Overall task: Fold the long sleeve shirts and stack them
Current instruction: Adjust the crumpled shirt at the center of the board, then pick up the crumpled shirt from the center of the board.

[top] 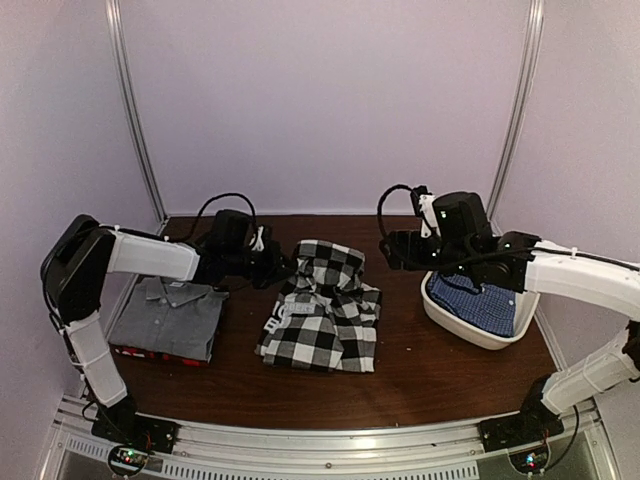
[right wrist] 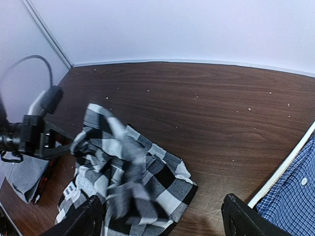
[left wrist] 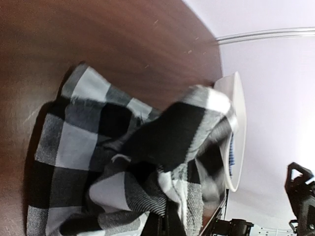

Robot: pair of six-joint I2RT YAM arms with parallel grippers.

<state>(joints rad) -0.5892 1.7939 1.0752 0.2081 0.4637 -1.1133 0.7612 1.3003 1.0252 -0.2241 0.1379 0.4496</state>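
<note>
One white tub [top: 482, 337] on the right holds the blue checked shirt [top: 476, 301]. Left hand [top: 283, 268] pinches the black-and-white check shirt [top: 325, 318] mid counter [top: 420, 375], edge raised; right hand [top: 393, 250] hangs wide open, empty, beside it.

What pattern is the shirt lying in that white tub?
The shirt in the tub is blue with a fine check, clearest in the right wrist view.

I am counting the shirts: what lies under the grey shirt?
A strip of red and black cloth shows along the near edge of the grey shirt. The rest is covered, so anything more beneath cannot be seen.
</note>
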